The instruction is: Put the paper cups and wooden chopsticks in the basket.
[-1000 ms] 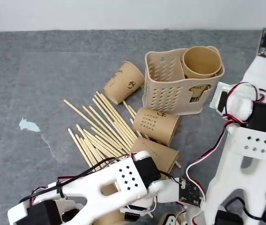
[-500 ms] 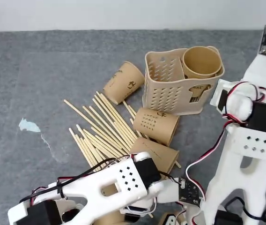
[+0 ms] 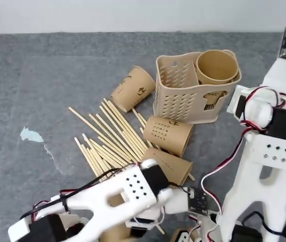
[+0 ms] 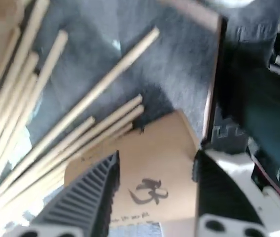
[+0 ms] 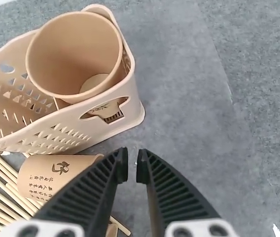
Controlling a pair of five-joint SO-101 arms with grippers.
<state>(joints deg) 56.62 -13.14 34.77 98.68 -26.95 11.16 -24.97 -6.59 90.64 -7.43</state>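
While left fingers (image 4: 88, 197) gape, cup (image 4: 150, 168) lies beneath

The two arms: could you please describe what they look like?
Both the left arm and right arm have white plastic shells with a grid of small square holes, black servo blocks at the joints, and thin red, black and white cables looping alongside. Their jaws are dark and ribbed on white bases.

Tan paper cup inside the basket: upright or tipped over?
Upright. The tan paper cup stands in the beige perforated plastic basket, its round mouth facing up and its bottom visible inside.
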